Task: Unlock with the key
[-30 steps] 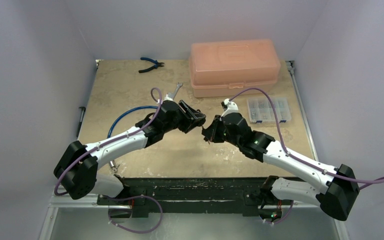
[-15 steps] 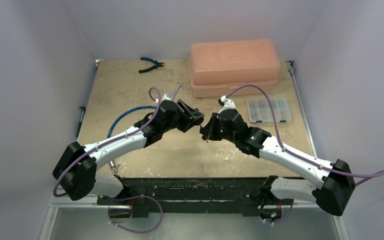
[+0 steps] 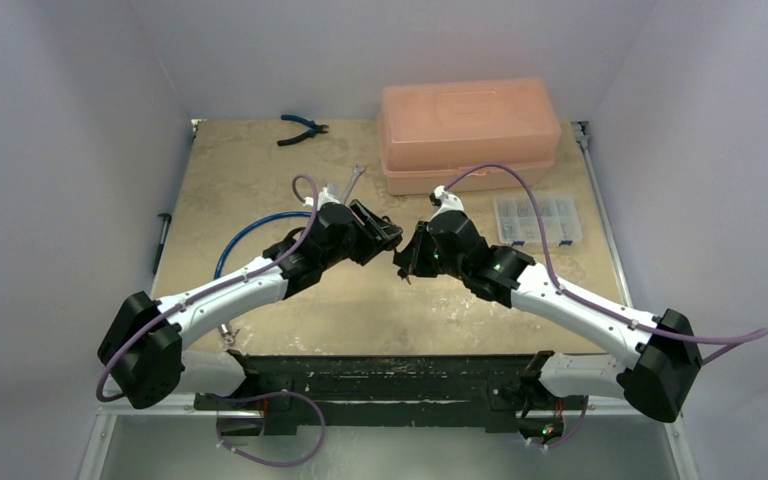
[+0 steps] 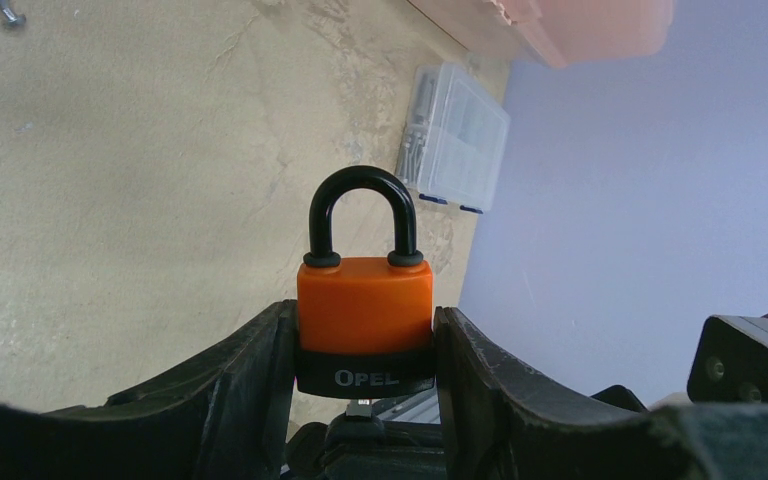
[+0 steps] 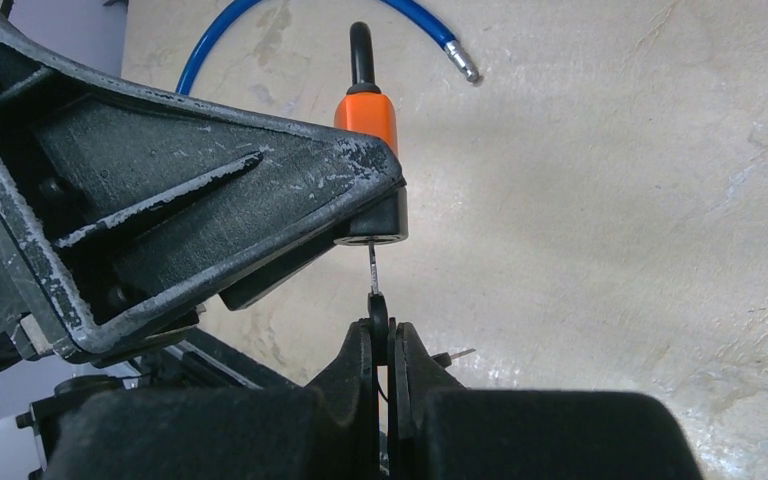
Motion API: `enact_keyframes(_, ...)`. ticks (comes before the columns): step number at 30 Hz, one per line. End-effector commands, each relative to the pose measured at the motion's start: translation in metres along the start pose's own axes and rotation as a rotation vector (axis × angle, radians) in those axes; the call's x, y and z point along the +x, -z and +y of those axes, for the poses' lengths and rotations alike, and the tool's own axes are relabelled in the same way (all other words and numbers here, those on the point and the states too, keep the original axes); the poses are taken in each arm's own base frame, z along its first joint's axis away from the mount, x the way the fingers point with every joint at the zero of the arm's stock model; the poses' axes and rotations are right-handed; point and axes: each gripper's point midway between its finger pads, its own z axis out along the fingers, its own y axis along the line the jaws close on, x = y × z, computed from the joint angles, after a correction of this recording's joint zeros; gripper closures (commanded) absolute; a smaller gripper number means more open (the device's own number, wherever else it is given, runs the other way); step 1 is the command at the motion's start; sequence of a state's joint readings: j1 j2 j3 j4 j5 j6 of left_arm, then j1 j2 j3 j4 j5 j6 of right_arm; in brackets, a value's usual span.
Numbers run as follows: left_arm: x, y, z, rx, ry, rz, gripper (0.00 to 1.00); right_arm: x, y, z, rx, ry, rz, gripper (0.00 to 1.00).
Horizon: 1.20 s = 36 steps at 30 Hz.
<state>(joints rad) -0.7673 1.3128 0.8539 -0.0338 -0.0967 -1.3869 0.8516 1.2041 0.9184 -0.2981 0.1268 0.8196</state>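
Note:
My left gripper [image 4: 365,345] is shut on an orange padlock [image 4: 364,305] with a black base marked OPEL and a closed black shackle [image 4: 363,215], held above the table. My right gripper [image 5: 384,335] is shut on a key [image 5: 377,308] with a black head; its thin metal blade [image 5: 371,265] points up into the bottom of the padlock [image 5: 368,120]. In the top view the two grippers meet mid-table, left [image 3: 385,236] and right [image 3: 407,262]. How deep the blade sits in the keyhole is hidden.
A salmon plastic box [image 3: 470,132] stands at the back. A clear parts organiser [image 3: 537,220] lies right of it. A blue hose [image 3: 250,232], a wrench [image 3: 348,182] and blue pliers [image 3: 301,128] lie to the left and back.
Both arms have shifted slightly left and away; the right gripper has kept about the same gap to the left gripper, keeping the key up against the padlock's base.

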Motion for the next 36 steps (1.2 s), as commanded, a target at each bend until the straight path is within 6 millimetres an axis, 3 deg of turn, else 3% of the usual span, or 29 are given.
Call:
enact_keyframes(1,-0.008,0.018,-0.038,0.094,-0.036,-0.034,1.00,-0.019,0.003,0.011,-0.003,-0.025,-0.045,1.00)
enact_keyframes(36,-0.017,0.038,-0.051,0.109,-0.091,-0.094,1.00,-0.025,-0.004,0.020,-0.027,-0.059,-0.064,1.00)
